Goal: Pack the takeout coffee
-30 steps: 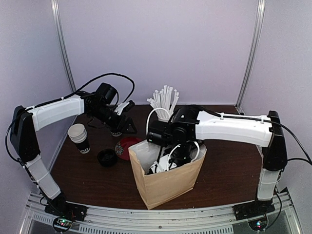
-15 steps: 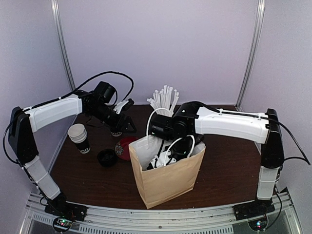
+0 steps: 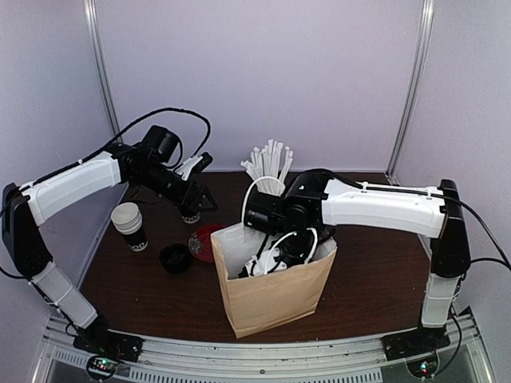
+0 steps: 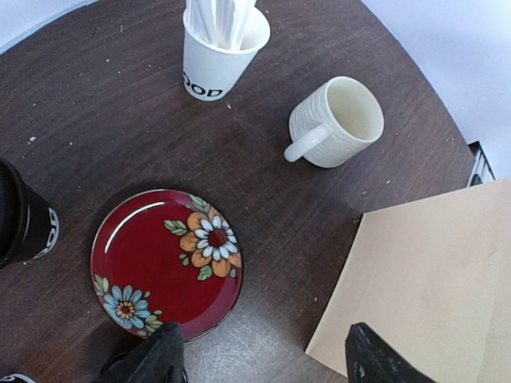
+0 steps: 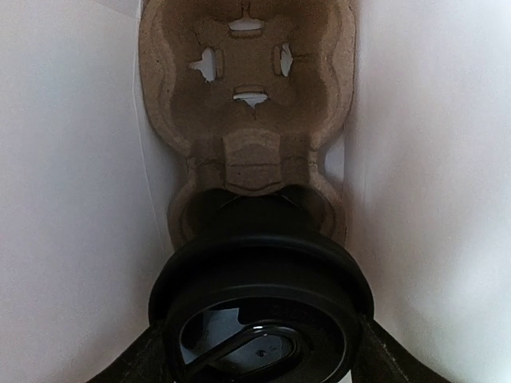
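Clearly the step in hand was setting a cup down inside the bag. Between the jaws of the right gripper (image 5: 254, 355) sat a coffee cup (image 5: 259, 279), and its black lid filled nearly the whole gap. The jaws stood wide, one on each side, and both fingers went under the rim of the lid. So I could not tell whether they pressed the cup or only flanked it. Around the cup, just below the jaws, was the near pocket of the cup carrier (image 5: 247, 159), and the cup looked seated in it. Ahead of the jaws the far pocket was empty. On both sides the white inner walls of the paper bag (image 5: 72, 199) stood close.

The left gripper (image 4: 267, 363) hung wide open with nothing between its jaws. Just ahead of them lay the red plate (image 4: 164, 263). To their left, at the edge of the view, stood a second coffee cup (image 4: 24, 223), and to their right was the outside of the bag. Further ahead stood the ribbed mug (image 4: 335, 121) and, farthest, the cup of straws (image 4: 219, 56).

In my judgement, the right jaws next needed to open fully and rise straight, without catching the lid or the mouth of the bag. The left gripper then needed to turn to the second cup, which was meant for the empty pocket.
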You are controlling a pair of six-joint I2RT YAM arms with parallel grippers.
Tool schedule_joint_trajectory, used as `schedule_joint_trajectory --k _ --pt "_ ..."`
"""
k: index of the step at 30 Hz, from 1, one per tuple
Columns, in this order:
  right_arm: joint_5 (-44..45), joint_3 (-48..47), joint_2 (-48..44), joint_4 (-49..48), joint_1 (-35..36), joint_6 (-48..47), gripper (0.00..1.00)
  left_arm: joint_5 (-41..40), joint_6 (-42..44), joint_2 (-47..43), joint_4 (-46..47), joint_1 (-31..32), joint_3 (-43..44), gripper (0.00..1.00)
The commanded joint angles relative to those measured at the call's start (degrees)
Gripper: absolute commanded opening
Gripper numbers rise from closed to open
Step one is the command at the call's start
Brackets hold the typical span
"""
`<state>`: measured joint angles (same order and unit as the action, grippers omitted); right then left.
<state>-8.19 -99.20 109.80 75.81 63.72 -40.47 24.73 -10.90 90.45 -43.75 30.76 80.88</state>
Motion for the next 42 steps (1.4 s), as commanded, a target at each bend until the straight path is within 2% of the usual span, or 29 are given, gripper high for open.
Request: schedule_joint_trajectory --k 1,5,11,17,20,26,31,42 --pt "0.2 0.2 1.4 2.0 0.3 4.4 0.60 -1.9 1.2 -2.5 -0.1 -0.5 -0.6 0.73" --pt "-5.2 0.2 1.1 3.5 0.4 3.1 0.60 -1.8 1.2 -2.8 -0.4 -0.4 -0.3 0.73" --pt "10.9 3.8 1.6 -3.0 1.0 5.4 0.57 -1.4 0.8 -3.9 -0.4 -0.4 -1.3 0.73" --pt "13.4 5.6 0.4 -6.4 1.6 6.6 0.57 -1.3 0.6 -4.5 -0.2 -0.4 -2.2 0.73" --pt "10.5 3.8 0.1 -4.5 1.6 6.6 0.61 -1.1 0.4 -4.5 -0.1 -0.4 -2.1 0.73" --pt "1.7 -1.8 -1.4 0.4 0.2 4.4 0.79 -1.4 0.6 -4.2 -0.3 -0.4 -1.7 0.73" --pt "0.3 -4.1 -2.0 2.5 0.1 2.9 0.90 -1.5 0.8 -3.9 -1.6 -0.4 -0.2 0.75" --pt "-2.1 -12.4 -4.2 6.7 -0.1 -0.3 0.94 3.1 1.7 -7.7 -1.9 -0.4 3.7 0.77"
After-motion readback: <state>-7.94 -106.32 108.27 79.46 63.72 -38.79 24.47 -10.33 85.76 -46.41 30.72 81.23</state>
